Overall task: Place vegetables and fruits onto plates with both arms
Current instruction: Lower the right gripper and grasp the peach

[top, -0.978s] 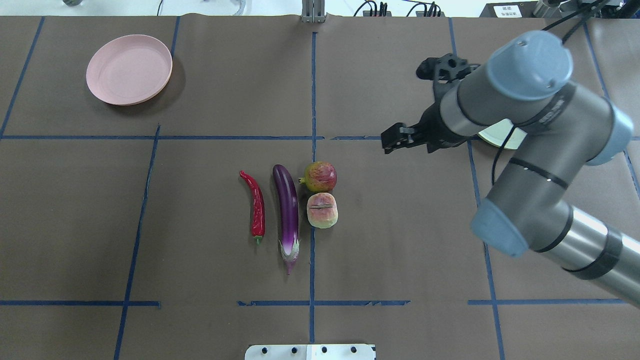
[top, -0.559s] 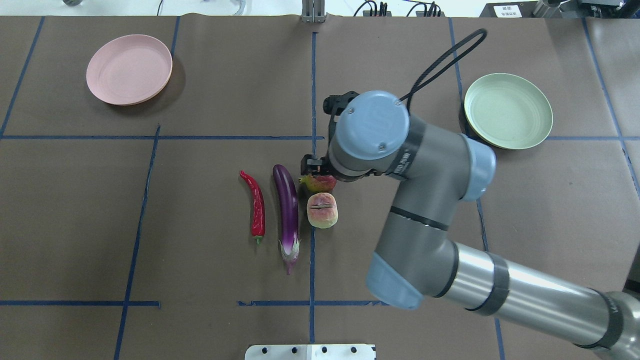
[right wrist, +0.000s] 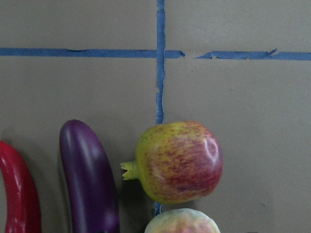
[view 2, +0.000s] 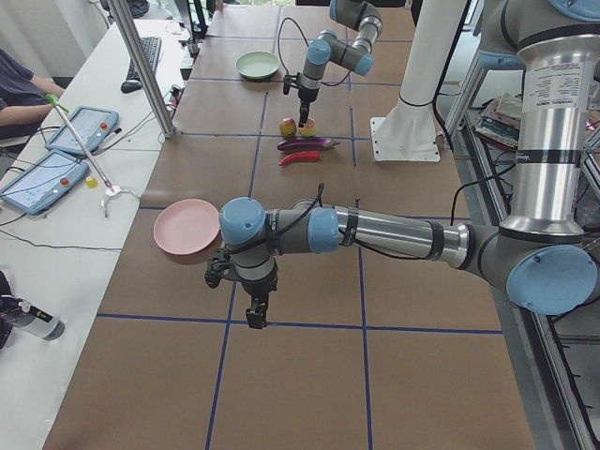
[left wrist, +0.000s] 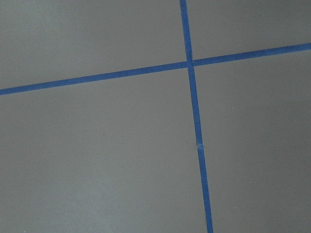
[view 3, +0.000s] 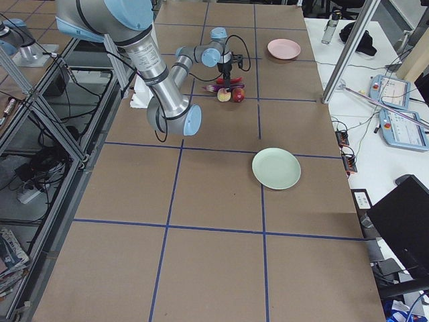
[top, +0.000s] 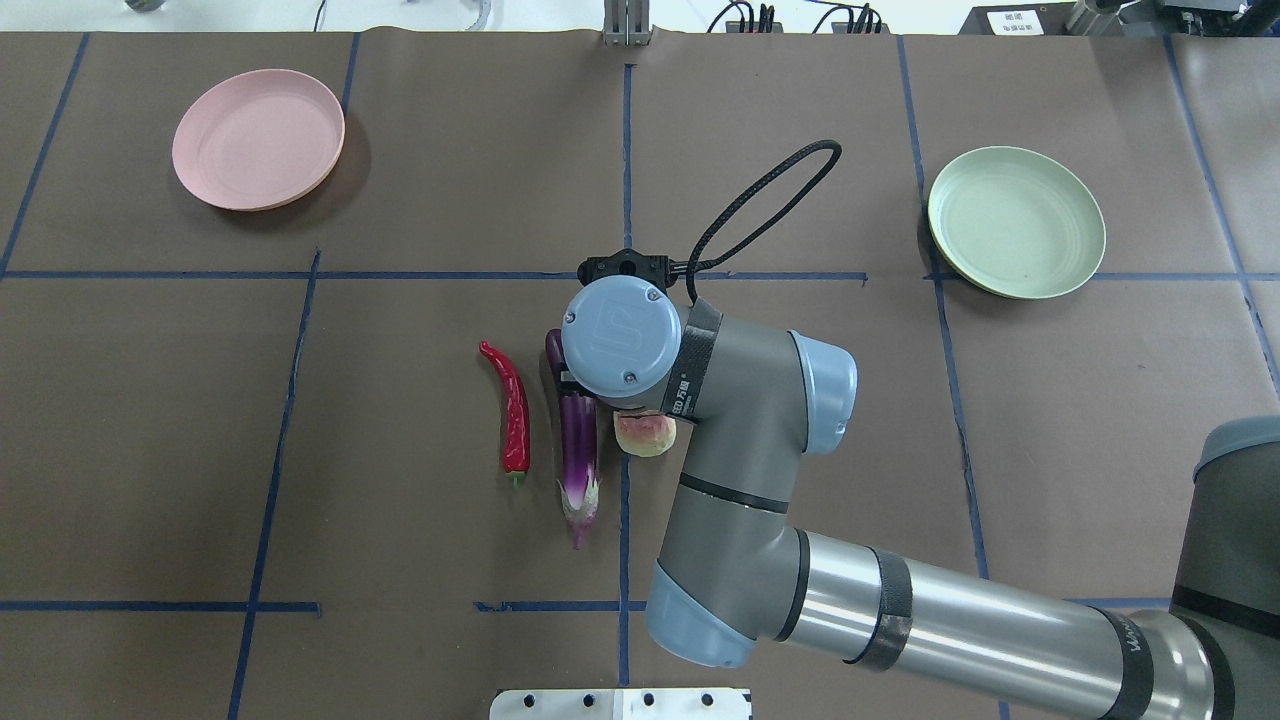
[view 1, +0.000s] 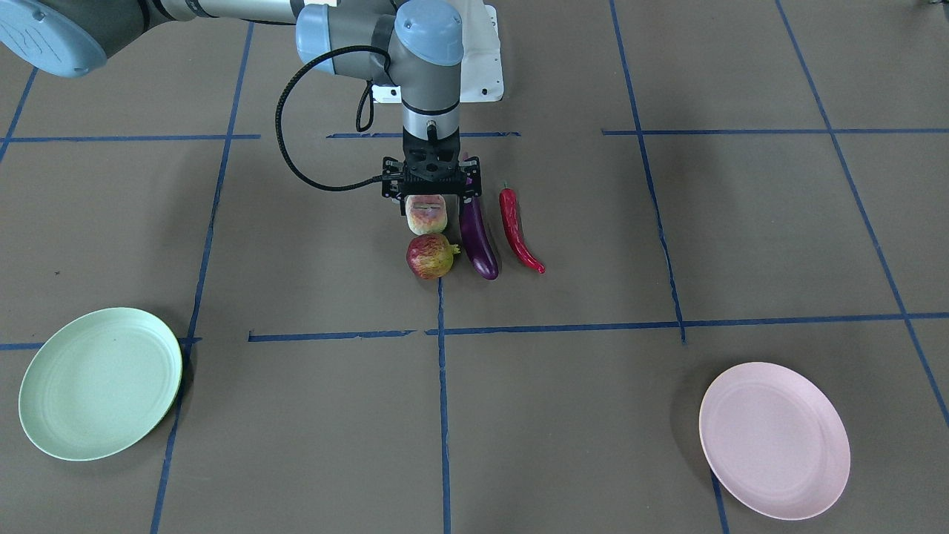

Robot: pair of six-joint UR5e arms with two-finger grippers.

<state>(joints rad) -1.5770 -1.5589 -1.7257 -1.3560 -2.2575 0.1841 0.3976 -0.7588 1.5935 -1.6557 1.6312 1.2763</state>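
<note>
- The peach (view 1: 427, 217) lies in the middle of the tabletop (view 1: 593, 415), the fruit nearest to the robot.
- The right gripper (view 1: 431, 197) hangs straight over the peach and points down. Its jaws are spread wide, one on each side of the fruit, and it grasps nothing. Whether it touches the peach I cannot tell.
- The eggplant (view 1: 478, 241) lies just beside the two fruits, on the robot's left of them, with its pale cap toward the robot.
- The chili pepper (view 1: 519, 230) lies a little further to that side, apart from the eggplant, green stem toward the robot.
- The pomegranate (view 1: 430, 256) sits close against the far side of the peach, its crown pointing at the eggplant.
- The left gripper (view 2: 254, 316) hangs above bare tabletop near the pink plate; whether it is released or clenched I cannot tell.
- The pink plate (view 1: 775, 440) and the green plate (view 1: 100, 383) lie far from the robot, well apart, pink on its left and green on its right; nothing lies on them.
</note>
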